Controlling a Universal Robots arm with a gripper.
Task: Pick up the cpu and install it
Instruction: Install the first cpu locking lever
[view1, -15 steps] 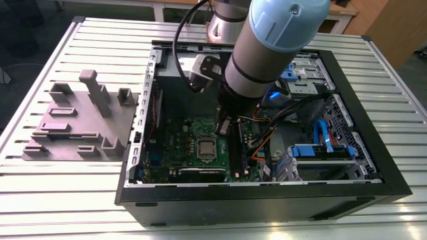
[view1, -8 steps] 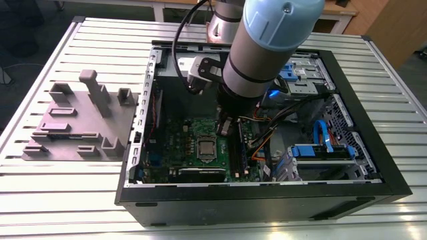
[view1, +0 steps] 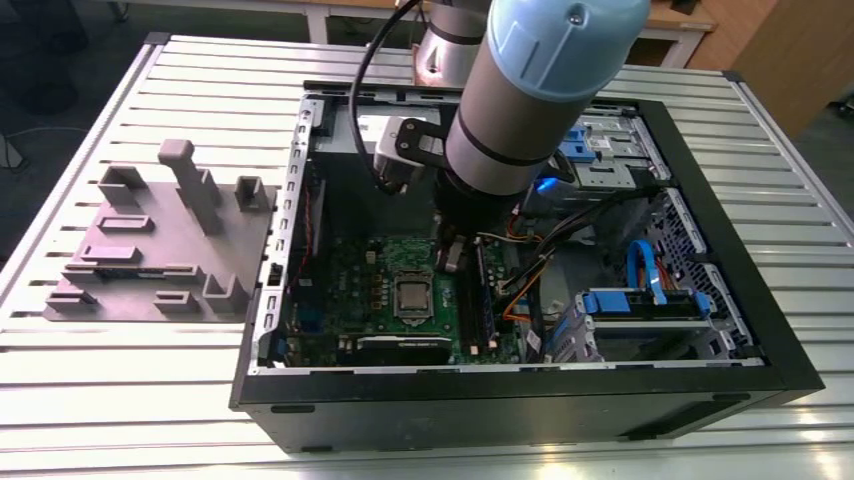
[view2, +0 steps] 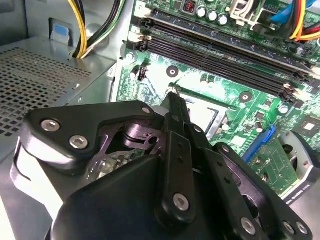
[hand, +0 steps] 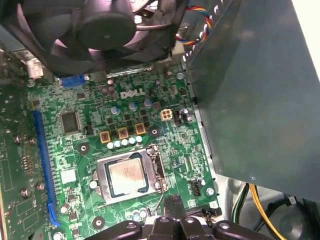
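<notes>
In the second wrist view the gripper (view2: 174, 95) hides most of the socket (view2: 214, 119); the first wrist view crops the fan (hand: 100, 30).

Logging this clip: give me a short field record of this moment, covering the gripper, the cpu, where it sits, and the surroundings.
setting: open computer case lying on a slatted table
arm: gripper shut, holding nothing, down inside the case over the motherboard
part: cpu lies flat inside the socket frame, silvery top up
gripper to cpu: tip beside the frame, apart from the cpu
frame latch: cannot tell
outside the case: grey-mauve block with upright posts, on the table at the exterior view's left
</notes>
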